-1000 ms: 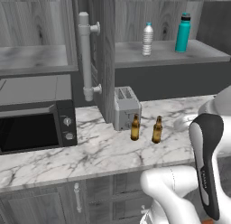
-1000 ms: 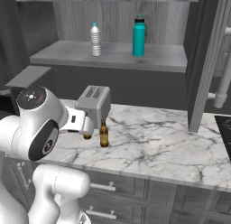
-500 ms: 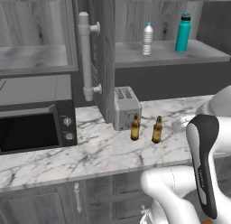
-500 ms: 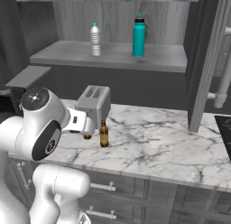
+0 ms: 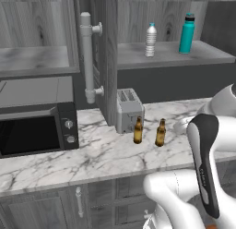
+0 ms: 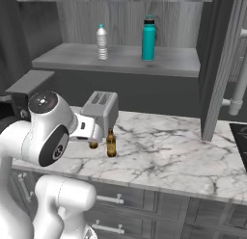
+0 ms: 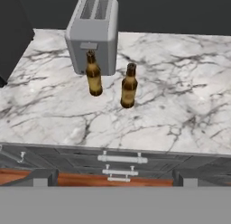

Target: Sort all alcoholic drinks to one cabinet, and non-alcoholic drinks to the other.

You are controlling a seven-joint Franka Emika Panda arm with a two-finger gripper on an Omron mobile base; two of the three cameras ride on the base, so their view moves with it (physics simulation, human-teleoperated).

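Two amber beer bottles stand upright on the marble bench [image 5: 106, 152], just in front of the grey toaster [image 5: 127, 110]. We note the left beer bottle [image 5: 138, 130] closest to the toaster's front face, and the right beer bottle [image 5: 160, 133] just beside it, the two apart and not touching. In the hand view the same pair appears with the left one overlapping the toaster front and the right one standing slightly nearer the bench edge.

We record the teal flask [image 5: 186, 33] with a dark cap and the clear water bottle [image 5: 150, 40] with a light blue cap, both upright on the grey shelf [image 5: 207, 55] of the open wall cabinet [image 6: 219, 64], well apart from each other. The cabinet door [image 5: 107, 57] stands open, its pale bar handle [image 5: 87, 57] facing us in the left base view. A second cabinet shelf [image 5: 32, 62] lies to the left, above the black microwave [image 5: 37, 126].

We find the end effector [image 7: 115, 178] wide open and gripping nothing: its two dark fingertips [image 7: 43, 178] show far apart at the bottom of the hand view, back from the bench edge and above the drawer handles [image 7: 122, 160], looking toward the two bottles.
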